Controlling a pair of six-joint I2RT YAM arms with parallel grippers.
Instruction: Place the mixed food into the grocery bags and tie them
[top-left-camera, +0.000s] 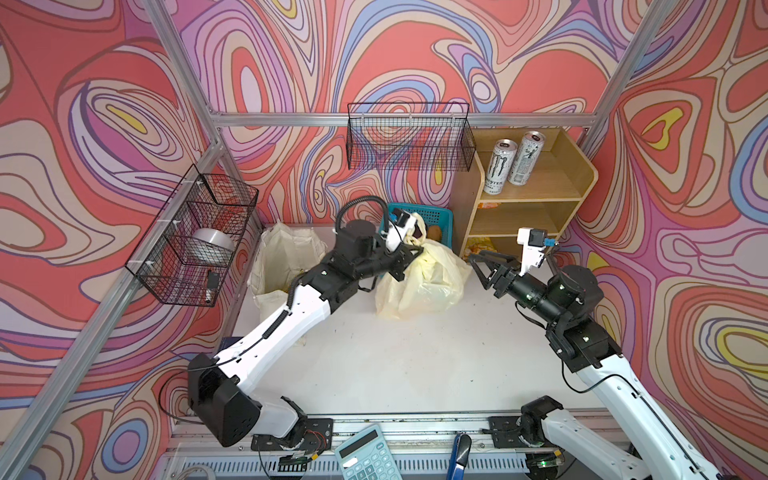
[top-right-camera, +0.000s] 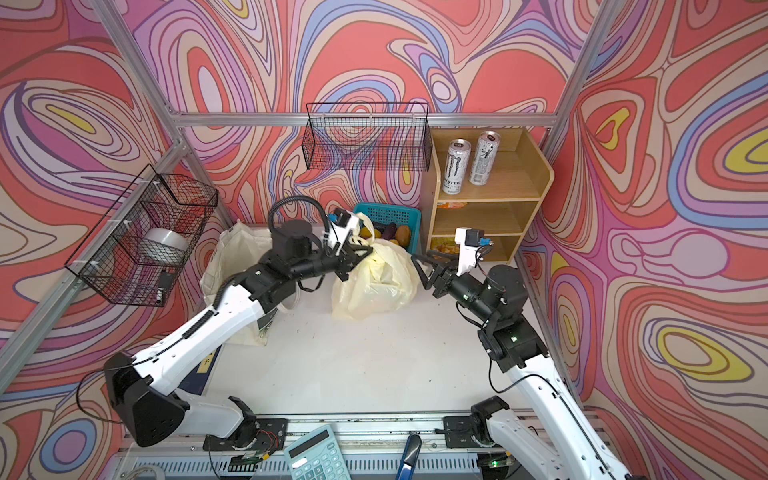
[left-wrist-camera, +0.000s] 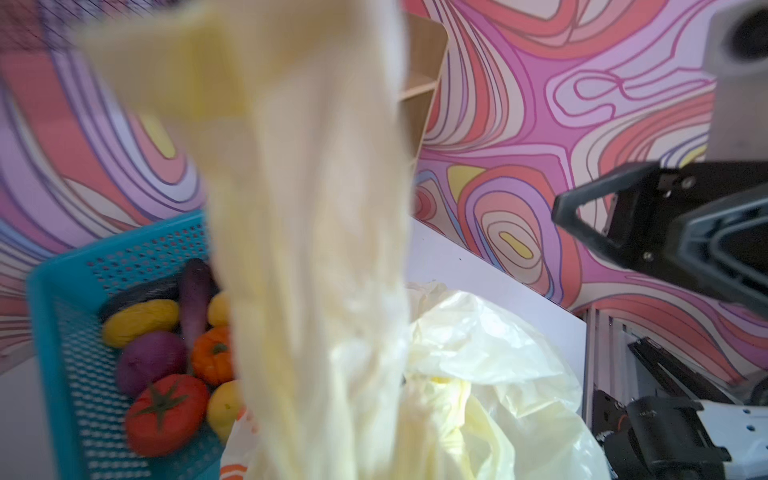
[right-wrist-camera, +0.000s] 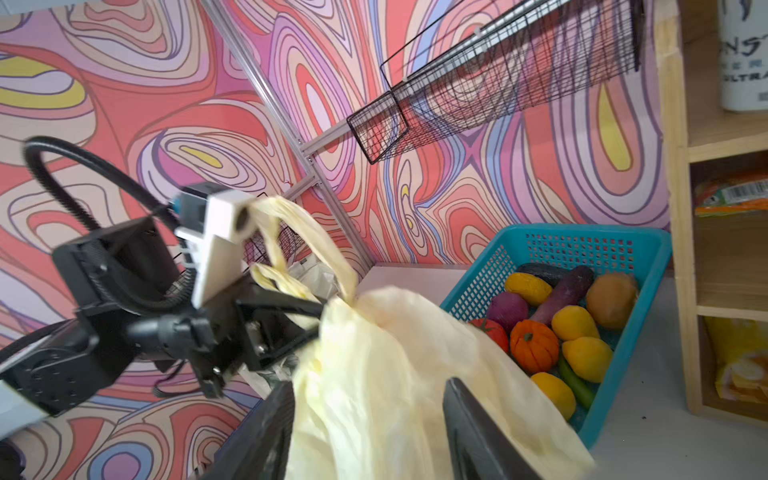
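Left hand (top-left-camera: 417, 251): fingers together, clamped on 1 loop handle (right-wrist-camera: 320, 237) of the plastic bag (top-left-camera: 428, 282), holding the thin film stretched up from the bag's top.
Right hand (top-left-camera: 478, 270): fingers (right-wrist-camera: 262, 432) apart, nothing held. The bag's wrinkled side lies between them in the right wrist view, and I cannot tell whether they touch it.
Bag body: pale yellow, translucent, thin and crinkled, bulging, with orange print (left-wrist-camera: 235, 469) low on 1 side. It hangs above the white table (top-left-camera: 395, 353) between the 2 hands.
Teal basket (right-wrist-camera: 552, 235): rigid perforated plastic, just behind the bag.
Mixed food: glossy rounded toys in the basket, including a red tomato (left-wrist-camera: 166, 411), orange pumpkin shape (right-wrist-camera: 534, 345), yellow lemons (right-wrist-camera: 586, 357), long purple eggplant (right-wrist-camera: 565, 291) and brown potato (right-wrist-camera: 611, 299).
Canvas tote (top-left-camera: 282, 257): cream cloth, slumped open, beside the left arm.
Snack packets (right-wrist-camera: 731, 195): crinkly, inside the wooden shelf (top-left-camera: 532, 199).
Cans (top-left-camera: 500, 166): 2 tall silver cylinders, upright on the shelf top.
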